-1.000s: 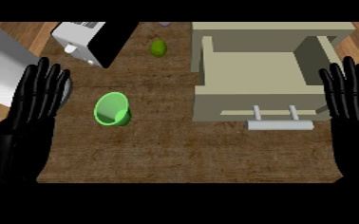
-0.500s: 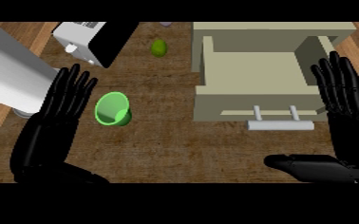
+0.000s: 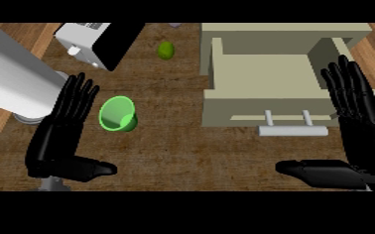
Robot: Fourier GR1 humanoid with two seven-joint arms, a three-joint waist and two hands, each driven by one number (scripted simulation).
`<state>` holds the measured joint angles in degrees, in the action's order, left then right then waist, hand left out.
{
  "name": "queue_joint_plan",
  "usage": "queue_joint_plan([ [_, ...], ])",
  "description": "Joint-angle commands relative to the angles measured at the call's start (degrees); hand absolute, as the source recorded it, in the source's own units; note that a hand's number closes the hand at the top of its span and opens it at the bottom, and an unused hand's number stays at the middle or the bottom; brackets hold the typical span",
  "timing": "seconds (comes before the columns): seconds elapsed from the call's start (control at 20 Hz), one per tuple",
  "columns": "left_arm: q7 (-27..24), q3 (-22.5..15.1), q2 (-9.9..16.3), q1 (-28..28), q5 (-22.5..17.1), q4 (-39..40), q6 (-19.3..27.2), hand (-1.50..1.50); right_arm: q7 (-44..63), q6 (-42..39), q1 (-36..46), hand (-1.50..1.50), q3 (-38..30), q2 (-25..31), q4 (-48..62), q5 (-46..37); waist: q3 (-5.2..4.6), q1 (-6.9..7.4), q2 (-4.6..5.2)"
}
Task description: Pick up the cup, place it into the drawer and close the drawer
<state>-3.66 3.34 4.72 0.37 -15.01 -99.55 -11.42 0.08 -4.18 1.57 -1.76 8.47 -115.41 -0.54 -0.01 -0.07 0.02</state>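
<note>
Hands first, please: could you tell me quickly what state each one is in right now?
Left hand: open, fingers straight, beside the green cup, holding nothing.
Right hand: open, fingers straight, holding nothing.

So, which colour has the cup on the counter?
The cup is bright green, seen in the head view.

You see the small bright green plastic cup (image 3: 118,114) standing upright on the brown wooden table (image 3: 190,148), its mouth up. Your left hand (image 3: 61,129) sits just beside it, fingers straight. The beige open drawer (image 3: 264,87) with a pale bar handle (image 3: 291,129) lies to the right, where your right hand (image 3: 353,109) stands flat. A green lime (image 3: 166,50) rests farther back.
</note>
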Motion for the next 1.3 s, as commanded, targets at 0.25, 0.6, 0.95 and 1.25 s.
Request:
queue_joint_plan([
  [0.25,-10.9,6.4,3.0,-1.3,3.8,16.6,-1.0,-1.5,2.5,-0.8,3.2,-1.5,-2.0,0.7,1.0,0.6,-0.02,-0.01,0.02],
  [0.6,-19.3,6.6,2.9,-7.2,9.8,34.2,1.3,-1.5,-0.4,-1.8,2.4,-1.5,-2.9,0.0,2.3,0.9,-0.02,-0.19,0.05],
  [0.95,-29.8,10.9,7.7,-12.6,9.6,52.3,-2.8,-1.5,-6.0,-3.7,1.2,-1.5,-5.1,0.3,5.7,1.5,-0.01,-0.22,0.06],
  [1.25,-41.8,12.9,8.1,-23.0,11.9,72.5,-1.2,-1.5,1.4,-4.3,1.7,-1.5,-5.3,1.2,-0.7,3.0,-0.08,-0.8,0.18],
])
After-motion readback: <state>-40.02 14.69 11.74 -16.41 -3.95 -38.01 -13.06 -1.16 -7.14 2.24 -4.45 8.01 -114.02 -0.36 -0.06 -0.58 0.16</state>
